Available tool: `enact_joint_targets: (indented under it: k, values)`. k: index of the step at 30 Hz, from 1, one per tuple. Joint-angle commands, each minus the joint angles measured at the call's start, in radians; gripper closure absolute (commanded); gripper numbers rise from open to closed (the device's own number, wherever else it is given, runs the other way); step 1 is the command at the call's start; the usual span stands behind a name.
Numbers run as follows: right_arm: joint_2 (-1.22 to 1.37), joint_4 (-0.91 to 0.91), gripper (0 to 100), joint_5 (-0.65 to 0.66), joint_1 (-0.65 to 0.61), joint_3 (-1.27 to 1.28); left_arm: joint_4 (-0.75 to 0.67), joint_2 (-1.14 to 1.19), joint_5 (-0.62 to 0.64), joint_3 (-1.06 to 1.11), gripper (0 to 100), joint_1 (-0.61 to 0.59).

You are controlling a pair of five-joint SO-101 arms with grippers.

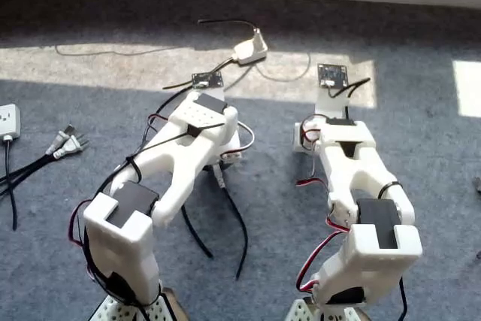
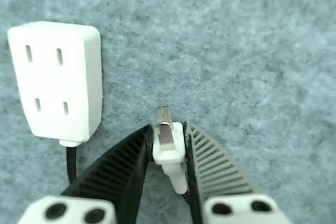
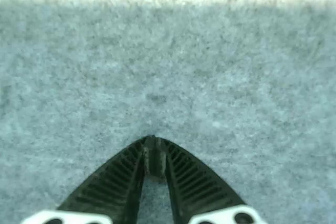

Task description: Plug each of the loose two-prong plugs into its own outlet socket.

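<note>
Left hand (image 2: 169, 129) is clamped on the small white two-prong plug (image 2: 168, 148), one ribbed black finger (image 2: 131, 161) on each side of its body. The metal prongs stick out past the fingertips, above the grey carpet (image 2: 252, 51). Just beside the plug and clear of it lies the white rectangular outlet block (image 2: 55, 80), face up. It shows two pairs of open slots, and a black cord (image 2: 71, 163) leaves its near end.

Over to the right hand (image 3: 155, 142): fingers pressed together at the tips with nothing between them, low over bare carpet.

From the high view, both white arms reach forward side by side. Off at the left edge a pair of loose pale plugs on black cables (image 1: 68, 143) lies near another white socket block (image 1: 7, 120).
</note>
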Motion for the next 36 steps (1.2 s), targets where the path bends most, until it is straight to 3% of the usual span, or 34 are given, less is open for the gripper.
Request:
enact_joint_targets:
  k: [1, 4, 8, 13, 17, 20, 25, 32, 36]
  values:
    - [0.001, 0.002, 98.9, 0.009, -0.001, -0.048, -0.063, -0.001, -0.068, -0.047, 91, -0.021]
    - [0.001, 0.002, 98.9, 0.009, -0.001, -0.047, -0.109, 0.027, -0.123, -0.048, 84, -0.045]
    - [0.001, 0.002, 98.9, 0.009, -0.001, -0.047, -0.107, 0.054, -0.212, -0.111, 83, -0.053]
    - [0.001, 0.002, 98.9, 0.009, -0.001, -0.047, -0.002, 0.137, -0.258, -0.228, 83, -0.061]
    - [0.001, 0.002, 98.9, 0.009, -0.001, -0.047, 0.127, 0.185, -0.215, -0.317, 83, -0.061]
    - [0.001, 0.002, 98.9, 0.009, -0.001, -0.047, 0.192, 0.186, -0.12, -0.343, 83, -0.128]
    - [0.001, 0.002, 98.9, 0.009, -0.001, -0.048, 0.275, 0.186, -0.092, -0.337, 83, -0.197]
    - [0.001, 0.002, 98.9, 0.009, -0.001, -0.048, 0.295, 0.188, 0.003, -0.3, 83, -0.067]
    - [0.001, 0.002, 98.9, 0.009, -0.001, -0.048, 0.299, 0.188, 0.005, -0.3, 83, -0.053]
